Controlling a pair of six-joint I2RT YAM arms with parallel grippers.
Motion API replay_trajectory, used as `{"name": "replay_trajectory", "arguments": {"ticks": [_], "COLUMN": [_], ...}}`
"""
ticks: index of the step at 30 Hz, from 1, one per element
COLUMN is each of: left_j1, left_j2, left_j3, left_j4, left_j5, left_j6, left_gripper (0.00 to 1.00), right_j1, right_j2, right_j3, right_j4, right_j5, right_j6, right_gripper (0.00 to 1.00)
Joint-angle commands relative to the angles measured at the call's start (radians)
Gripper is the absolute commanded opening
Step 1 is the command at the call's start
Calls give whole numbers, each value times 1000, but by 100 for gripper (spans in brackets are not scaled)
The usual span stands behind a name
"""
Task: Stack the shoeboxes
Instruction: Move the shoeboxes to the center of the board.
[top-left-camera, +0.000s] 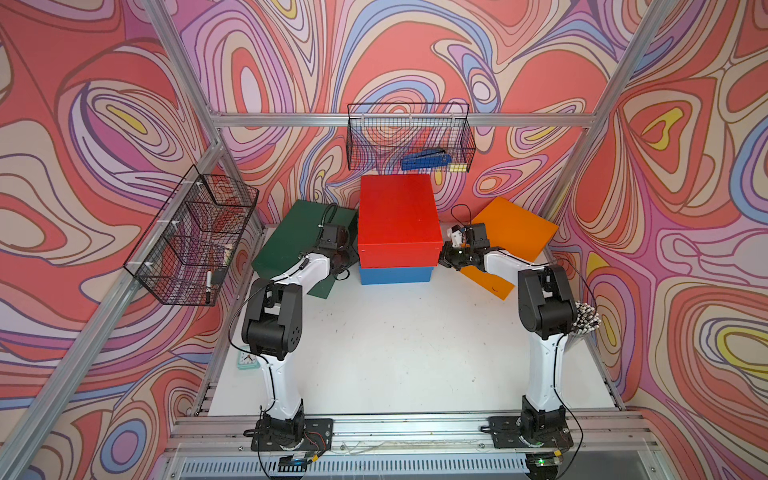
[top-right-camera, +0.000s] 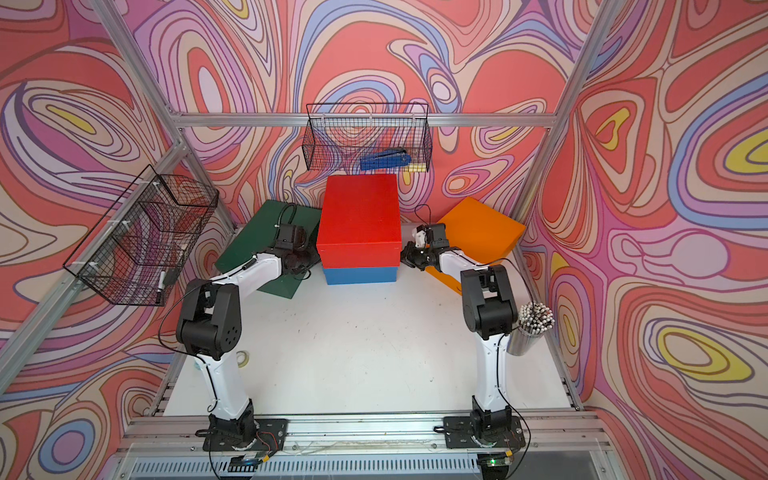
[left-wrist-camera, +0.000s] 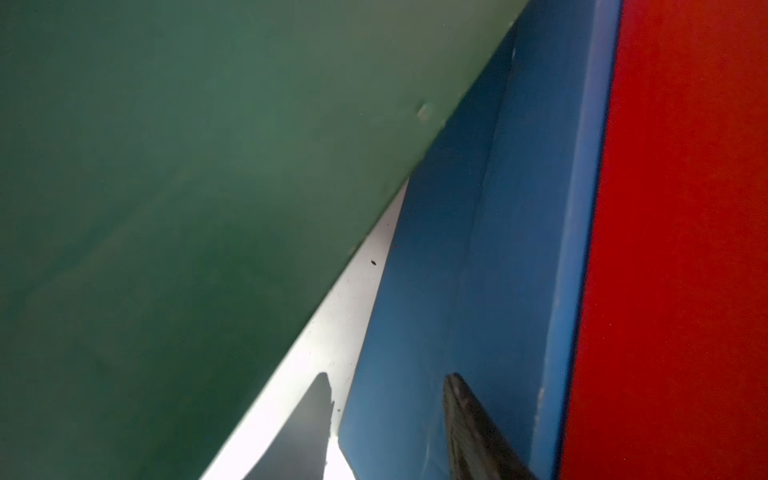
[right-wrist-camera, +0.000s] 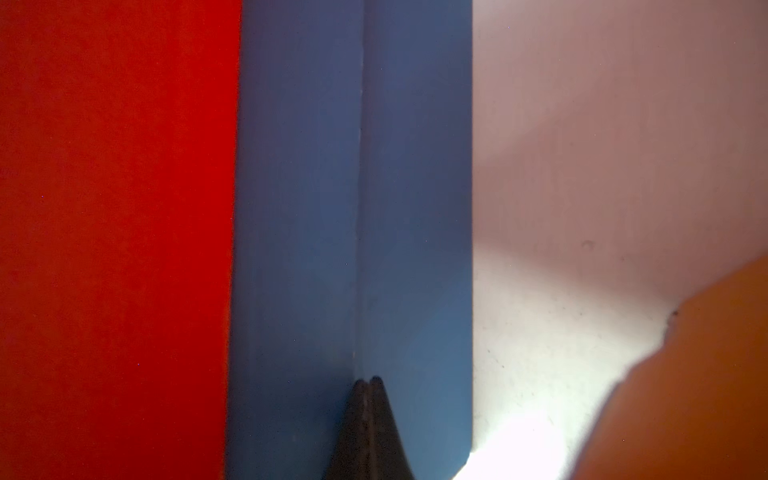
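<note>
Blue cardboard fills the view at both tools. The right tool (right-wrist-camera: 368, 379) has its tips pressed together on nothing and points at the side wall of the blue box (top-left-camera: 395, 275); I cannot tell whether it touches. The left tool (left-wrist-camera: 388, 375) stands part-way open on the opposite side, also empty, with one finger over the blue wall and the other over the bare counter (top-left-camera: 395, 353).

The red box (top-left-camera: 397, 220) already sits on the blue one, at the middle back of the counter. The green box (top-left-camera: 291, 241) lies skewed close beside the pair on the left, with the left arm reaching over it. The orange box (top-left-camera: 515, 228) lies skewed on the right, beneath the right arm.

The likely trouble is a shove from either side sliding the blue box from beneath the red one, leaving the pair crooked or tipping the top one. Smooth walls give the tips little purchase, so a two-sided squeeze-lift may slip. An arm pulling back could also drag the green or orange box.
</note>
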Motion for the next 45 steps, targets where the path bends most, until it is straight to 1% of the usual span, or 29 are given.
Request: {"name": "replay_trajectory", "arguments": {"ticks": [1,7,13,23,25,32,36,39,45], "left_j1": [-49,-70,-86,-88,-88,-87,-79,-67,-44], "left_j2": [-13,-86,-176,-331,-356,-421,-452,-473,-529], "left_j3": [-58,-152,-281,-421,-436,-470,-470,-464,-420], "left_j4": [65,81,109,93,81,0,-52,-99,-206], "left_j5": [135,127,113,72,62,-5,-45,-82,-175], "left_j6": [-41,-51,-67,-62,-53,-12,3,-4,-9], "left_gripper": [44,43,43,43,43,43,47,53,56], "right_j1": [55,76,78,84,90,129,132,132,132], "right_j2": [-26,-120,-244,-383,-418,-459,-480,-497,-523], "right_j3": [-49,-171,-315,-440,-459,-504,-523,-518,-464], "right_j4": [161,158,170,101,89,67,38,-21,-188], "right_j5": [-164,-135,-94,-37,-27,9,41,94,254], "right_j6": [62,56,51,23,20,12,0,-26,-95], "right_gripper": [0,0,0,0,0,0,0,0,0]}}
